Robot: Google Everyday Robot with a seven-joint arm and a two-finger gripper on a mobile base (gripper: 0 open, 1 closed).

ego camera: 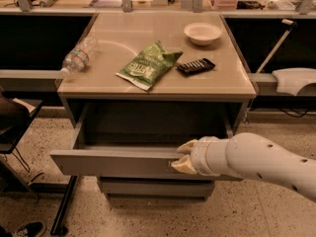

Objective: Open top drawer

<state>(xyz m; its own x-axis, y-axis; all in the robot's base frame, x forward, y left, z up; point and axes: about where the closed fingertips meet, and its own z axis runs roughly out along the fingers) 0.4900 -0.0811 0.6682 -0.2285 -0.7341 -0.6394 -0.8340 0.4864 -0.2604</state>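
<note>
The top drawer (113,163) is a grey, flat, handle-less front under the table top, and it stands pulled out toward me with its dark inside showing behind it. My gripper (184,155), on a white arm coming in from the right, sits at the top edge of the drawer front, right of centre. One pale fingertip is behind the front and the other is on its face, closed on the edge. A smaller grey drawer (158,187) below it is closed.
On the table top (118,38) lie a plastic bottle (76,58), a green snack bag (148,65), a black bar (196,66) and a white bowl (202,32). A dark chair (12,117) stands at left. A white object (296,80) sits at right.
</note>
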